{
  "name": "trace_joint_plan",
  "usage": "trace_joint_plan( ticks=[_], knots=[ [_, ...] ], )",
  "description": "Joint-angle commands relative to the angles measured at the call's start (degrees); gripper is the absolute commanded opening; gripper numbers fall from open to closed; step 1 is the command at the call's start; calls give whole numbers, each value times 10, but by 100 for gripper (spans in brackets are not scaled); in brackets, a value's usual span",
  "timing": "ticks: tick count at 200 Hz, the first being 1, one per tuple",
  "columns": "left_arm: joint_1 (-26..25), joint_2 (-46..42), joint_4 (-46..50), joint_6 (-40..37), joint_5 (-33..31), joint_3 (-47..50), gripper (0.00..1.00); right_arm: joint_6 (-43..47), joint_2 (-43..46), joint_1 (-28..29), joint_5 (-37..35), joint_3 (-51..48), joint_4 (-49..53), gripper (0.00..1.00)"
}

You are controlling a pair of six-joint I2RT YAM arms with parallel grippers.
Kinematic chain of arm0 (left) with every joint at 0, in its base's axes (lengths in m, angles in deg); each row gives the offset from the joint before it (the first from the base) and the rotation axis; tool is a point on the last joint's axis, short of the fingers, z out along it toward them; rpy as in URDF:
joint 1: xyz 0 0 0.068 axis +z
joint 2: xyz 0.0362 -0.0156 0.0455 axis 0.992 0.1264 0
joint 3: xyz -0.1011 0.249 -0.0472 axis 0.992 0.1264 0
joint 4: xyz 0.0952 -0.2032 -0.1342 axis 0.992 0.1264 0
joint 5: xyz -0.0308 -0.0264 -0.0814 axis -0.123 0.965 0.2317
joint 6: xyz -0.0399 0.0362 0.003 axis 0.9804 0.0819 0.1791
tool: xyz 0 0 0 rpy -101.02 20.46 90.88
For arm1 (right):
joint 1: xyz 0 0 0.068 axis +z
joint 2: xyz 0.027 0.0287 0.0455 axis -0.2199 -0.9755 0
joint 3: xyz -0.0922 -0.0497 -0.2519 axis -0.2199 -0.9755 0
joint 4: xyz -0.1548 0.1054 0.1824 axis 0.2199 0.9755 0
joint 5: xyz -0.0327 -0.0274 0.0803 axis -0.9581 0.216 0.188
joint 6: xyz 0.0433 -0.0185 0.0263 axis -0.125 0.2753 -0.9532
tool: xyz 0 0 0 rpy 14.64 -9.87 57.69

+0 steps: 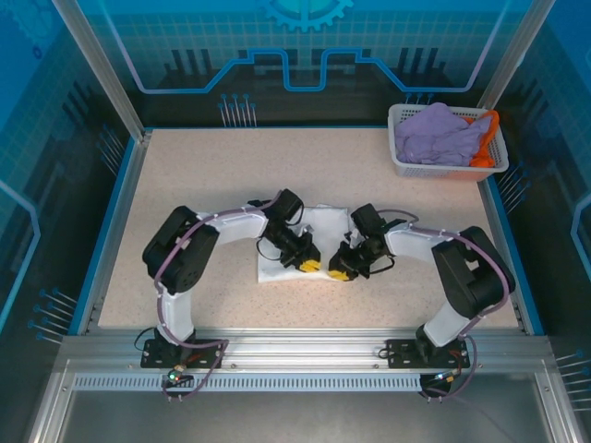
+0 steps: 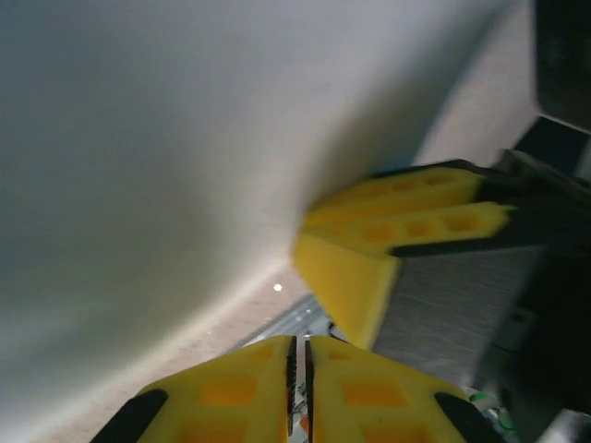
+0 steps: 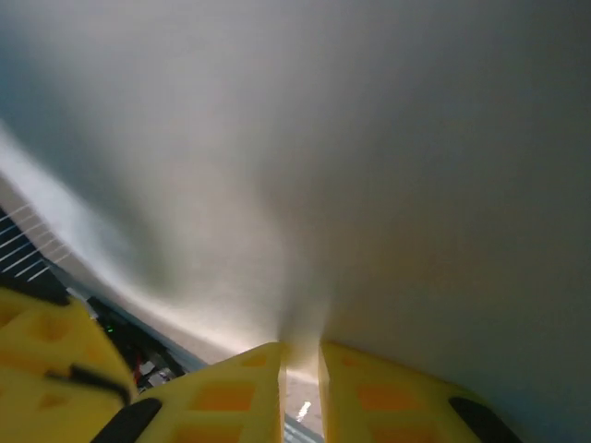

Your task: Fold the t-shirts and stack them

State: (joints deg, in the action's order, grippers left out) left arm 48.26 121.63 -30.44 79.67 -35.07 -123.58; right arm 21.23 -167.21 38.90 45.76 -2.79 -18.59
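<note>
Well, starting at the left, the left gripper (image 1: 309,265) is down at the near edge of the white t-shirt (image 1: 325,220), which lies part-folded on the bench (image 1: 203,175), midway along its near edge. In the left wrist view its yellow fingers (image 2: 231,392) are pressed together with a hairline slit between them. The pale cloth sweeps up and away just beyond their tips, but the view is too close and blurred to tell whether a hem is caught in that slit. Just beside it, the right gripper (image 1: 340,273) is at the same shirt with its fingers slightly apart, and its wrist view shows a crease of white cloth running straight down into the gap between its fingers. The two grippers are nearly touching, tip to tip.

The step in hand looks like carrying the near edge over for the next fold. To do it well, I would judge, both grippers should rise together and travel level toward the far edge, so the fold line comes out straight. They sit so close that the cloth outside them may sag or drag, so a slow sweep would help. Letting go only once the edge lies flat should stop it springing back.

At the far right corner, the white basket (image 1: 403,166) holds the lavender t-shirt (image 1: 439,134) and the orange t-shirt (image 1: 487,138), both bunched and not yet folded
</note>
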Motion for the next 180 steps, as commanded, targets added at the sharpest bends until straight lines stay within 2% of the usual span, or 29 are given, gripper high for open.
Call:
trace_joint_plan(
  ticks=[1, 14, 36, 55, 87, 115, 142, 160, 180],
  knots=[
    [-6, 11, 102, -96, -79, -13, 14, 25, -30, -10, -1, -8, 40, 17],
    [-9, 6, 157, -138, -164, -10, 15, 31, -34, -19, -11, -14, 51, 17],
    [-7, -22, 197, -164, -244, 22, 19, 53, -30, -31, -35, -15, 82, 19],
    [-3, -58, 218, -171, -293, 50, 28, 70, -22, -42, -48, -20, 96, 21],
    [21, -116, 256, -157, -357, 95, 33, 74, 20, -60, -38, -51, 69, 29],
    [64, -188, 262, -140, -380, 90, 37, 59, 119, -53, -14, -51, 25, 37],
    [92, -219, 203, -129, -361, 15, 41, 84, 198, -41, -106, 15, 21, 41],
    [101, -168, 156, -115, -328, -62, 37, 101, 160, -41, -163, 78, 14, 36],
    [101, -71, 125, -107, -298, -167, 20, 121, 45, -39, -184, 179, 41, 28]
  ],
)
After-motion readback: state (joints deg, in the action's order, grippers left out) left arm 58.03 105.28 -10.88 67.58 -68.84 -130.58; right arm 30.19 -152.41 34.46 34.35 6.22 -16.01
